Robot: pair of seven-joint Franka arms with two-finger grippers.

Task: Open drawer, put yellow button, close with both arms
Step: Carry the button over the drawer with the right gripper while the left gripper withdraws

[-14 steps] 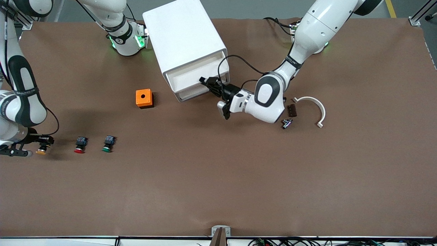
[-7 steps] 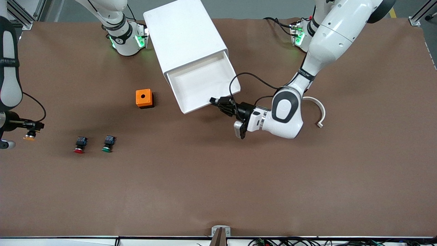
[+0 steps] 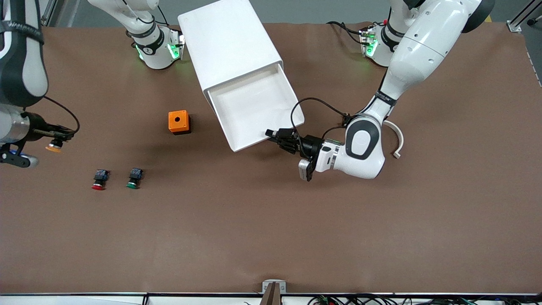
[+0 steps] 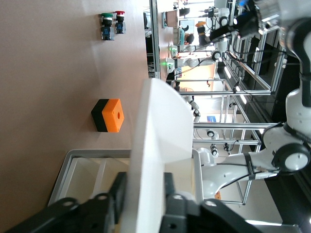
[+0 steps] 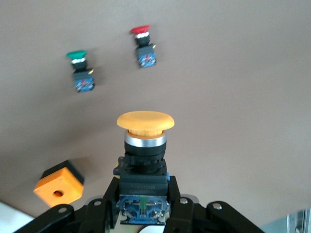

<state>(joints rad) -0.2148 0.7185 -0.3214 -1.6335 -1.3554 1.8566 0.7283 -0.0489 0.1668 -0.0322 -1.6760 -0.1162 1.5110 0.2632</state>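
Right gripper (image 5: pixel 141 213) pinches the yellow-capped push button (image 5: pixel 144 145) above the brown table (image 3: pixel 237 228); left gripper (image 3: pixel 276 136) straddles the pulled-out white top drawer's (image 3: pixel 254 106) front, fingers' state unclear.

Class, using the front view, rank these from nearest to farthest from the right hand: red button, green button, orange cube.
From the right hand, toward the right arm's end:
1. Red button, on the table, nearest.
2. Green button, beside the red one.
3. Orange cube, nearest the cabinet.
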